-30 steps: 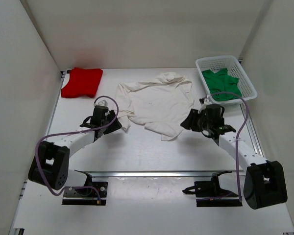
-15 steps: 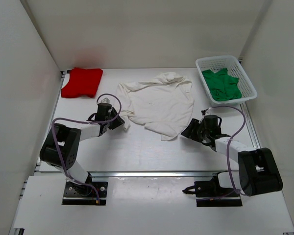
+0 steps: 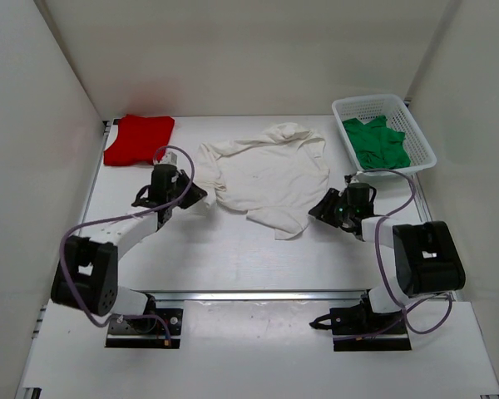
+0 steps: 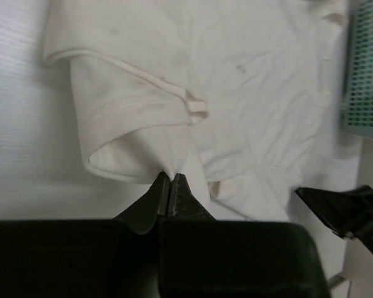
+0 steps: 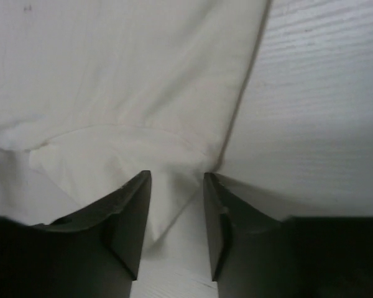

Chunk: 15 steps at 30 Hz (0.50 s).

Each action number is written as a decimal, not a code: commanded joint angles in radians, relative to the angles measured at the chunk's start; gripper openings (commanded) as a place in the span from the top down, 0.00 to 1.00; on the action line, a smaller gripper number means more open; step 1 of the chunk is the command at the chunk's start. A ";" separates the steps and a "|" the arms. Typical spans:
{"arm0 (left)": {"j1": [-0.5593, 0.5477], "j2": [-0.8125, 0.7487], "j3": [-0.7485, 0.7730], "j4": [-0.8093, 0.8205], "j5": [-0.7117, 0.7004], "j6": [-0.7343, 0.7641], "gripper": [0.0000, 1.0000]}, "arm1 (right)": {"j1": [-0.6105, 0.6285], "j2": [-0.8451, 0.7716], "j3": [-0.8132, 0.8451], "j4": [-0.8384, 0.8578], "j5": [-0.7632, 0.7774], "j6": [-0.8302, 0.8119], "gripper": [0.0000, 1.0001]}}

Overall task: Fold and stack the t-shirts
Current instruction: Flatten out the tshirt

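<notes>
White t-shirt (image 3: 270,179) has left claw (image 4: 168,186) pinching its bottom hem, right claw (image 5: 174,205) spread astride shoulder edge.

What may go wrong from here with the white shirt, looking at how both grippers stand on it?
1. The left gripper is shut on only a small tip of the white t-shirt, at its folded bottom hem. A pull may slip the cloth free.
2. The right gripper is open, with the shirt's edge between its fingers. If the left one pulls before it closes, the shirt may drag crooked across the table.
</notes>
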State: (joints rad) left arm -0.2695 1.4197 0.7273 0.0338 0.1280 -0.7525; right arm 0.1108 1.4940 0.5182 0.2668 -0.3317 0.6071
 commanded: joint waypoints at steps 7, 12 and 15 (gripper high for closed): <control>0.177 -0.200 -0.054 -0.123 0.250 -0.012 0.94 | -0.037 0.112 0.106 0.017 -0.015 -0.012 0.86; 0.268 -0.081 -0.157 0.012 0.257 -0.082 0.91 | -0.065 0.091 0.117 -0.004 -0.012 -0.021 1.00; 0.329 0.034 -0.143 0.098 0.263 -0.143 0.90 | -0.092 0.019 0.103 -0.029 0.020 -0.030 0.99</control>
State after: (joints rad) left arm 0.0254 1.4014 0.5735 0.0261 0.3492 -0.8322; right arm 0.0425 1.5887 0.6113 0.2379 -0.3489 0.6003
